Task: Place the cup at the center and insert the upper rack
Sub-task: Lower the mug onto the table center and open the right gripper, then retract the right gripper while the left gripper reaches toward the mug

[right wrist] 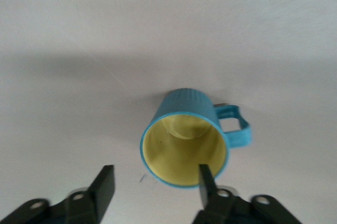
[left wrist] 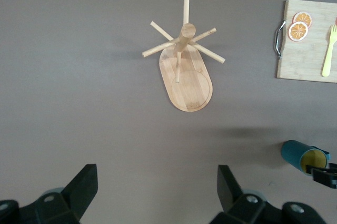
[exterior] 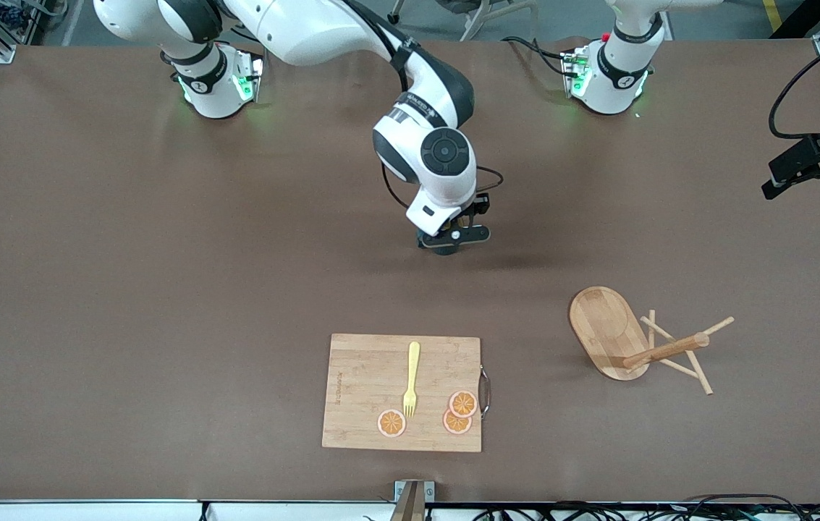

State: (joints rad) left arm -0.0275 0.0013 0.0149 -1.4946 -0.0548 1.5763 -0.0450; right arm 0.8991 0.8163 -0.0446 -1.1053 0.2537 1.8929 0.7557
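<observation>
The right gripper point(exterior: 453, 242) stood at mid-table with its jaws parted around the rim of the teal cup point(right wrist: 185, 142), one finger inside the mouth and one outside, apparently letting go after setting it down. The left gripper point(left wrist: 158, 190) waited wide open above the wooden mug stand point(left wrist: 185, 60), which lay ahead of its fingers in that view, well below them.

We see the right gripper point(right wrist: 154, 188) spread, one finger point(right wrist: 205, 177) inside the cup point(right wrist: 185, 139); bare table point(exterior: 163, 289) lies all around it
</observation>
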